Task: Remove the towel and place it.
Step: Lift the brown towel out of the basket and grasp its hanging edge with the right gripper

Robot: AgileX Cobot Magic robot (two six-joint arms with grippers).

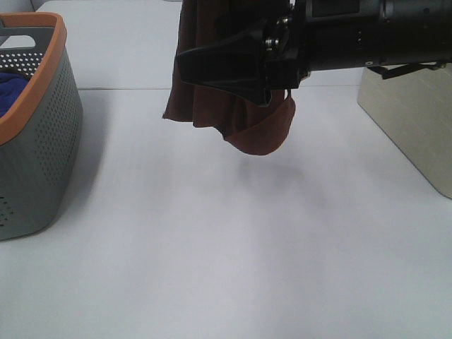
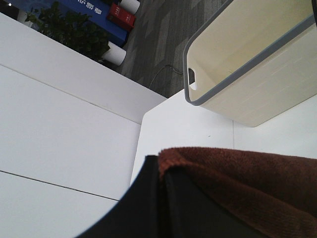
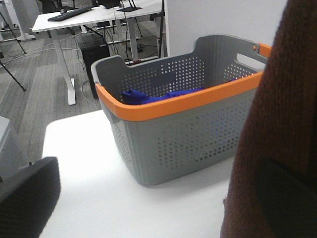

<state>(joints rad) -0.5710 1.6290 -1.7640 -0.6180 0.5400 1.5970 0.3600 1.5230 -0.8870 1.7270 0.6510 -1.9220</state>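
The dark reddish-brown towel (image 1: 244,123) hangs in the air above the white table (image 1: 226,254), its top running out past the upper edge of the exterior view. My left gripper (image 2: 162,171) is shut on the towel (image 2: 247,188), whose folded edge sits against the black fingers; it does not show in the exterior view. Reaching in from the right, my right gripper (image 1: 182,65) stands open in front of the hanging cloth. In the right wrist view one finger (image 3: 25,198) is apart from the towel (image 3: 277,124), and the other lies against it.
A grey perforated basket (image 1: 42,141) with an orange rim stands at the left table edge, a blue cloth (image 1: 10,88) inside it. A cream bin (image 1: 417,127) with a grey rim stands at the right. Bare table spreads below the towel.
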